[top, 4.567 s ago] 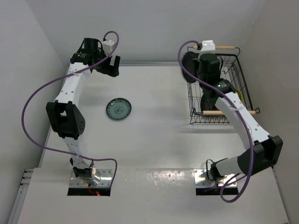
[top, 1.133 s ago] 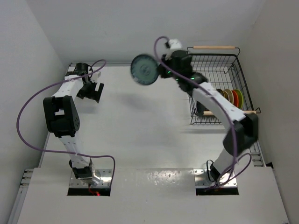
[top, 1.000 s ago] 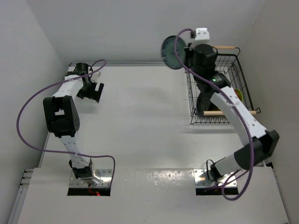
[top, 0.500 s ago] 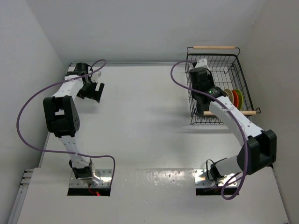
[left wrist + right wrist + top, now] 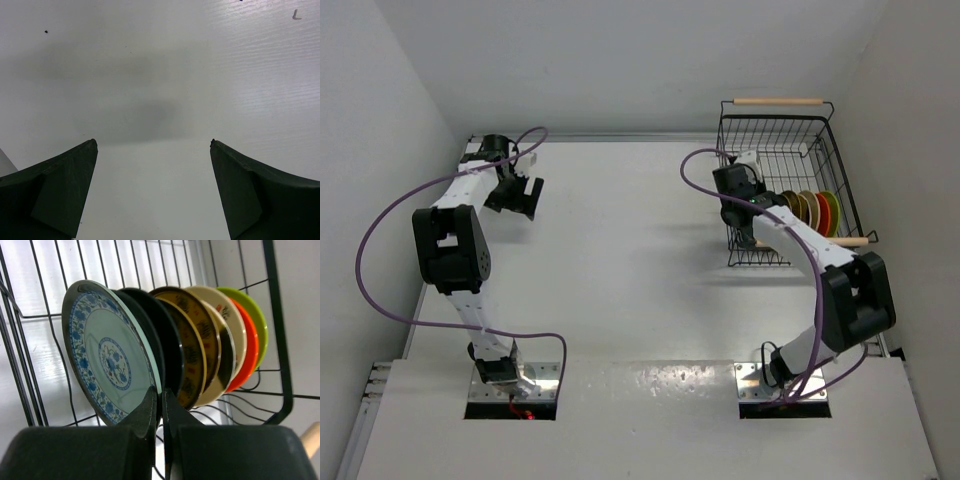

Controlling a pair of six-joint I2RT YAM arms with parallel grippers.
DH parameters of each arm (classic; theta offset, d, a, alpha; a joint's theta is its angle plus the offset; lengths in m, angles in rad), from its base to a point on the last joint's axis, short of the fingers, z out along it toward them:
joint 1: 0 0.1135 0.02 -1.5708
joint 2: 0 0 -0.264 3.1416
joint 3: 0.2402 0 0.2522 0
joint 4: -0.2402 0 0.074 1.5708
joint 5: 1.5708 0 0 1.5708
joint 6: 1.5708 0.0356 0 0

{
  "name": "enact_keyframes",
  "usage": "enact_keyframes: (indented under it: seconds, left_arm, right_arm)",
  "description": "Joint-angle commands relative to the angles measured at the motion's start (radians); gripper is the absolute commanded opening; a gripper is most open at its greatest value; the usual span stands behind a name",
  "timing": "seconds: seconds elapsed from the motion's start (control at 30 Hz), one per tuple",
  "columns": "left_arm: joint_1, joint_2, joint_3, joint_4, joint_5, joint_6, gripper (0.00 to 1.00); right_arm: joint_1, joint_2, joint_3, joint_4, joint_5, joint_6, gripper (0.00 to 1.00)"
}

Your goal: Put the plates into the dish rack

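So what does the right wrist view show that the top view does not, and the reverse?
Only the right wrist view: the blue plate with its painted face, the right fingers shut on its rim, and a black plate directly behind it. Only the top view: the whole rack with both handles, and the left arm far off on the left side of the table. Both: the plates standing on edge in the rack, with an orange plate and a green plate at the far end.
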Motion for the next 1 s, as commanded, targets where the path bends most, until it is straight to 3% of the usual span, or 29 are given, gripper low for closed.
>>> enact_keyframes:
  seconds: [0.0, 0.17, 0.23, 0.27, 0.4, 0.53, 0.67, 0.7, 0.77, 0.87, 0.97]
  left_arm:
    - [0.002, -0.028, 0.027, 0.004, 0.009, -0.007, 1.0]
    - [0.002, -0.028, 0.027, 0.004, 0.009, -0.007, 1.0]
    - [0.002, -0.028, 0.027, 0.004, 0.009, -0.007, 1.0]
    - [0.002, -0.028, 0.027, 0.004, 0.009, -0.007, 1.0]
    - [0.002, -0.028, 0.027, 0.004, 0.009, -0.007, 1.0]
    - [0.002, -0.028, 0.027, 0.004, 0.009, -0.007, 1.0]
    - [0.002, -0.028, 0.027, 0.004, 0.009, -0.007, 1.0]
    - [0.002, -0.028, 0.027, 0.004, 0.009, -0.007, 1.0]
    - [0.002, -0.028, 0.036, 0.004, 0.009, -0.007, 1.0]
    - [0.002, -0.028, 0.036, 0.004, 0.018, -0.007, 1.0]
    - [0.002, -0.019, 0.046, 0.004, 0.027, -0.007, 1.0]
  right_arm:
    - [-0.002, 0.011, 0.002, 0.038, 0.005, 0.076, 0.0]
    - [-0.002, 0.047, 0.009, 0.007, 0.004, 0.116, 0.01]
    - [0.001, 0.054, 0.023, -0.005, -0.005, 0.125, 0.06]
    - [0.004, 0.054, 0.028, -0.016, -0.004, 0.127, 0.17]
    - [-0.001, 0.005, 0.026, -0.005, -0.021, 0.104, 0.41]
    - [-0.01, -0.071, 0.043, 0.03, -0.031, 0.072, 0.56]
    - [-0.036, -0.24, 0.054, 0.07, -0.073, 0.018, 0.78]
    - [-0.057, -0.267, 0.054, 0.068, -0.118, 0.021, 0.89]
    - [-0.125, -0.375, 0.045, 0.024, -0.252, 0.058, 1.0]
    - [-0.208, -0.507, 0.003, -0.097, -0.389, 0.148, 1.0]
    - [-0.266, -0.61, -0.06, -0.234, -0.404, 0.225, 1.0]
